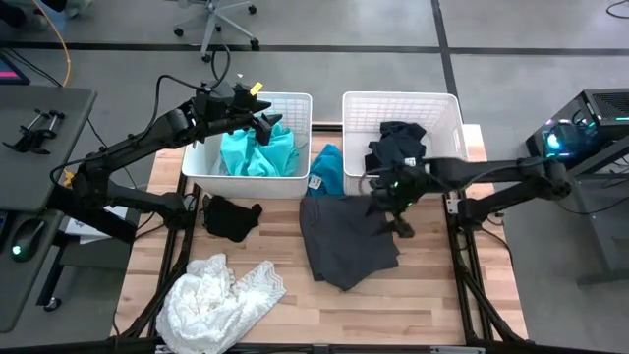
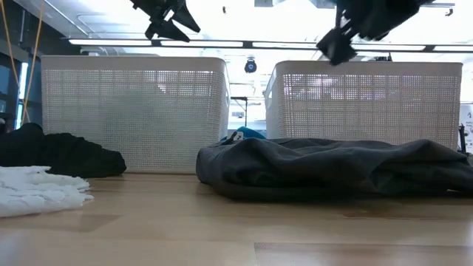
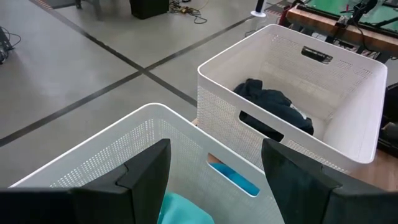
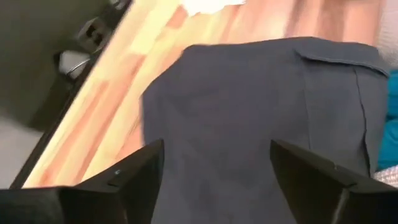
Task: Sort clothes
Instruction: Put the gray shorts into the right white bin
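Observation:
A teal garment (image 1: pixel 257 152) lies in the left basket (image 1: pixel 295 103); my left gripper (image 1: pixel 267 126) is open and empty above it. A dark garment (image 1: pixel 395 144) lies in the right basket (image 1: pixel 452 113). A dark grey garment (image 1: pixel 346 238) lies spread on the table; my right gripper (image 1: pixel 398 221) is open and empty above its right part. A blue garment (image 1: pixel 328 169) lies between the baskets, a black one (image 1: pixel 232 216) in front of the left basket, a white lacy one (image 1: pixel 218 297) near the front edge.
The two white mesh baskets stand side by side at the table's far edge. Bare wood (image 1: pixel 413 305) shows at the front right. A side table with a mouse (image 1: pixel 28 236) stands off the left edge.

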Controlling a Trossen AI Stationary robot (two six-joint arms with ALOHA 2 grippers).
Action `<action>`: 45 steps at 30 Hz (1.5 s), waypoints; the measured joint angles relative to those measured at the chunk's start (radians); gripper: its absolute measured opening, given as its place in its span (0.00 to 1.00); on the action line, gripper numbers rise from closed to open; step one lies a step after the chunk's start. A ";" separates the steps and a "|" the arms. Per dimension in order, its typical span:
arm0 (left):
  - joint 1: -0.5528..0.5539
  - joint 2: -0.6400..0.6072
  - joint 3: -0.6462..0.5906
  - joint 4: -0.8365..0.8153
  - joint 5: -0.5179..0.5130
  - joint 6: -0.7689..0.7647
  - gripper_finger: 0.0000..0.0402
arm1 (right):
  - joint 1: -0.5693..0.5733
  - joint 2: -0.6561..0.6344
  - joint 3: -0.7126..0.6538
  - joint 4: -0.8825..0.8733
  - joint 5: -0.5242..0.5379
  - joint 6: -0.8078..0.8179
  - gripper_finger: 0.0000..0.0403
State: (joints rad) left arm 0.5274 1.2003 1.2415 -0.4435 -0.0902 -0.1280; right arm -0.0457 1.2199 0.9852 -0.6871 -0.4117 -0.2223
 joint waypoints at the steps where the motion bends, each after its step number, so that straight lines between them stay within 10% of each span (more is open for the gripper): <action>1: 0.000 0.000 0.000 0.000 0.000 0.000 0.59 | 0.023 0.017 -0.017 0.059 0.029 0.054 0.71; 8: 0.000 0.000 0.000 0.001 0.001 -0.008 0.59 | 0.122 0.245 -0.057 0.387 0.208 0.123 0.78; 18: -0.005 0.000 0.000 0.000 0.001 -0.159 0.59 | 0.124 0.509 -0.057 0.428 0.210 -0.096 0.78; 27: -0.046 -0.001 0.000 -0.046 0.009 -0.210 0.59 | 0.153 0.665 -0.042 0.467 0.336 0.139 0.45; 33: -0.079 -0.016 -0.001 -0.059 0.015 -0.166 0.59 | 0.186 0.644 -0.038 0.445 0.384 0.278 0.06; 45: -0.090 -0.026 -0.001 -0.056 0.015 -0.184 0.59 | 0.182 0.266 0.187 -0.088 0.371 0.499 0.02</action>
State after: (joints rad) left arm 0.4374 1.1744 1.2404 -0.4995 -0.0756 -0.3119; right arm 0.1358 1.4863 1.1721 -0.7754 -0.0405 0.2764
